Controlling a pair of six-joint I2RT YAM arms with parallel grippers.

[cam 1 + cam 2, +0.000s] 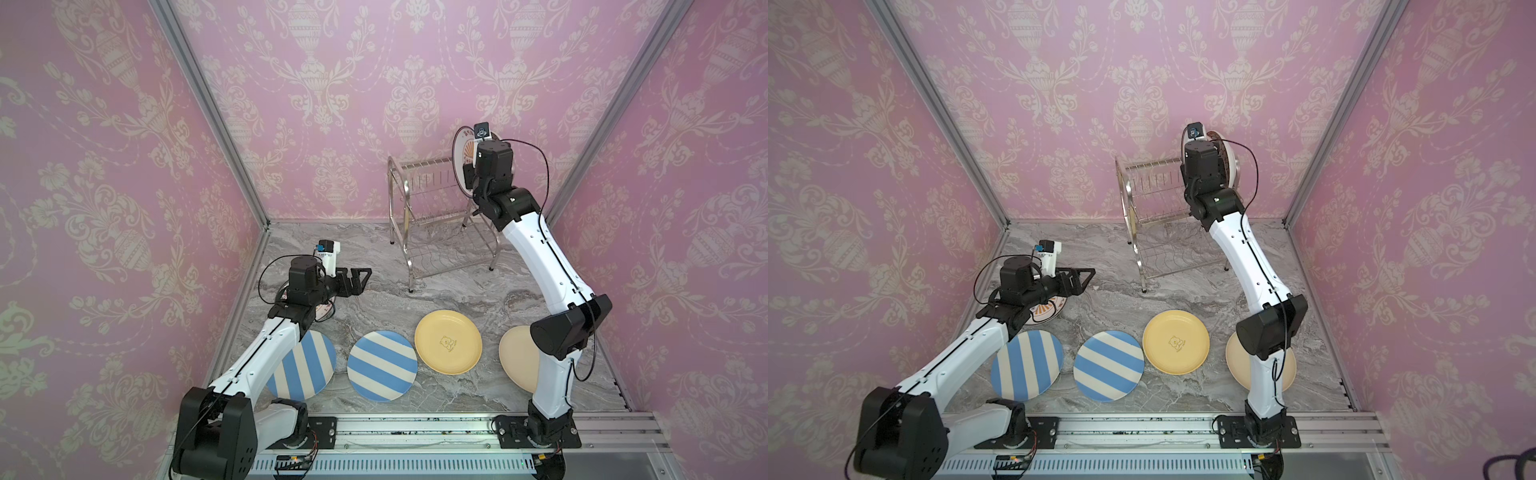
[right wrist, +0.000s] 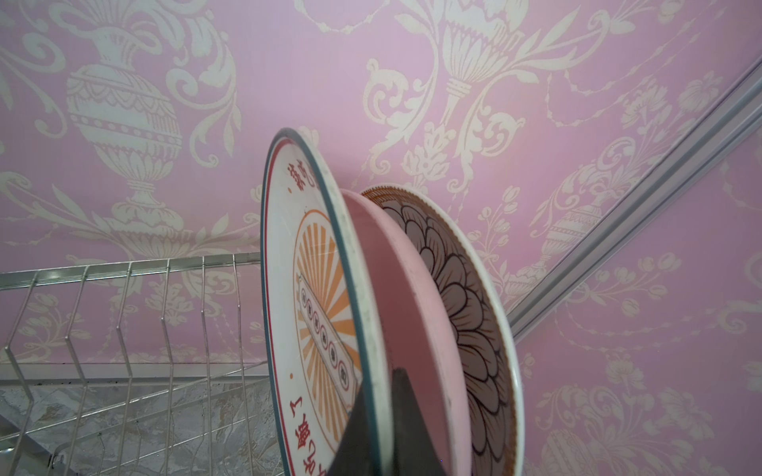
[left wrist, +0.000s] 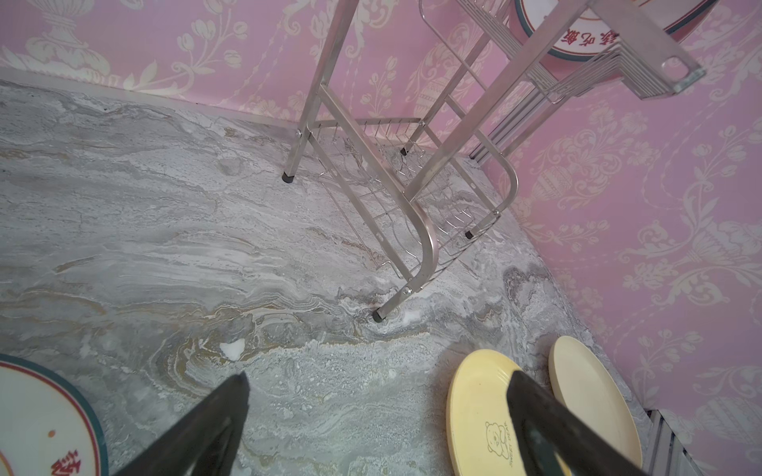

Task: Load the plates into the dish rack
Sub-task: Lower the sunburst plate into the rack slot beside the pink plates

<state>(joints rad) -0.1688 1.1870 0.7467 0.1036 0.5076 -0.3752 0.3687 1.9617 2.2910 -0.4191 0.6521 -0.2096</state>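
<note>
Rim of the upright sunburst plate (image 2: 317, 288) sits pinched inside the closed right gripper (image 2: 377, 397).

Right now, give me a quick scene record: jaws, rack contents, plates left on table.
left gripper: jaws open, empty, above table
right gripper: jaws shut on held sunburst plate rim, at dish rack top tier
top tier: pink plate, dark scale-patterned plate, upright beside the held plate
lower tier: no plates
on table: left striped plate, centre striped plate, yellow plate, beige plate, second sunburst plate
held plate seated: cannot tell
</note>
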